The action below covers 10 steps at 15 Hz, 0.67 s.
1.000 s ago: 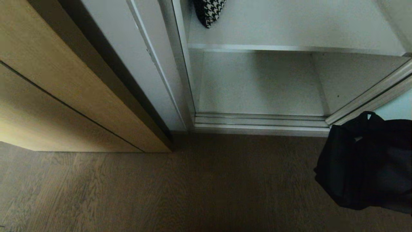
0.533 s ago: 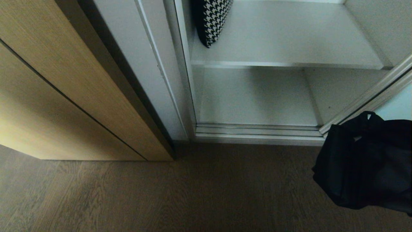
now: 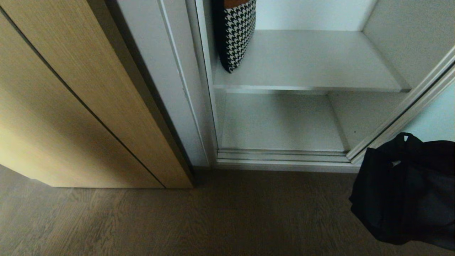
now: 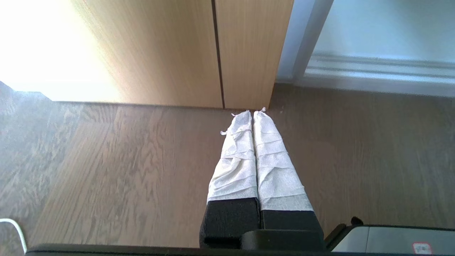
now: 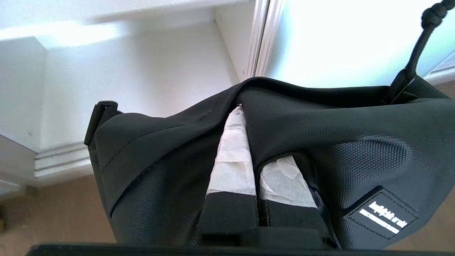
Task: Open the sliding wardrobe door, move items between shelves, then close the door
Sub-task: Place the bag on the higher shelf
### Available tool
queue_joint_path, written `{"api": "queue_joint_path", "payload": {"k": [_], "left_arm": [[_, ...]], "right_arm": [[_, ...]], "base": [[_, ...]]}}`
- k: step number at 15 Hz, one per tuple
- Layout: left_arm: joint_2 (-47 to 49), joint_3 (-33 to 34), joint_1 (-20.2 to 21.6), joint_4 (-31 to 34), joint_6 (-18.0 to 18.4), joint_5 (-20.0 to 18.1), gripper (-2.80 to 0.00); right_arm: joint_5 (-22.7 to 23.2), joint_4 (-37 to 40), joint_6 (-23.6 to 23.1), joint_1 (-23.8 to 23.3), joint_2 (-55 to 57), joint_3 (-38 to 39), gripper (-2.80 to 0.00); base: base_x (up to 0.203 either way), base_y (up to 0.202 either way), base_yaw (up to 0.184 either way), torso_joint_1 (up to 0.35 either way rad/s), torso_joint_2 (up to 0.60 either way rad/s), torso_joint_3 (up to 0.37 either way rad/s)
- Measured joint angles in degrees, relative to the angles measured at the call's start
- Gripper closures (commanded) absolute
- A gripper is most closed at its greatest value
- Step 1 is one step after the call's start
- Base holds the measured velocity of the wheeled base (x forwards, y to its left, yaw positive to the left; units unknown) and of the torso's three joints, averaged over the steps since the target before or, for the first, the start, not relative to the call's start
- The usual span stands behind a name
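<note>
The wood floor (image 3: pixel 177 220) fills the near half of the head view, with tan wood-grain cabinet fronts (image 3: pixel 71 106) standing on the left. To their right is the open wardrobe: its white side wall (image 3: pixel 156 71), then the shelves, an upper shelf (image 3: pixel 312 60) with a thin silvery front edge and the lower board (image 3: pixel 280 121) behind the floor track. The sliding wardrobe door (image 3: pixel 435 113) shows only as a pale turquoise strip with its silver frame at the far right, pushed clear of the opening. A houndstooth bag (image 3: pixel 238 32) stands at the left end of the upper shelf, against the wall.

The black bag (image 3: pixel 405 192) hangs in the air at the right edge of the head view, over the floor, near side of the track and right of the opening. That view shows no gripper at all. The right wrist view supplies it: the right gripper (image 5: pixel 245 117) has its white-wrapped fingers (image 5: pixel 233 160) pinched together on a fold of the bag's fabric, one finger half buried under it. It also shows a small label patch (image 5: pixel 382 215) and a black cord (image 5: pixel 416 53) rising from the bag.

The left gripper (image 4: pixel 253 113) appears only in the left wrist view, fingers pressed together and holding nothing, well above the floor, pointing towards the foot of the wood-grain cabinet.
</note>
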Motion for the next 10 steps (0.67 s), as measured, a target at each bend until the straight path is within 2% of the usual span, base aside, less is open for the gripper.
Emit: {"api": "queue_joint_path", "payload": {"k": [10], "left_arm": [[0.0, 0.0, 0.0, -0.02, 0.0, 0.02, 0.0]], "right_arm": [[0.05, 0.49, 0.06, 0.05, -0.87, -1.39, 0.0]], "base": [[0.0, 0.0, 0.0, 0.001, 0.0, 0.201]]}}
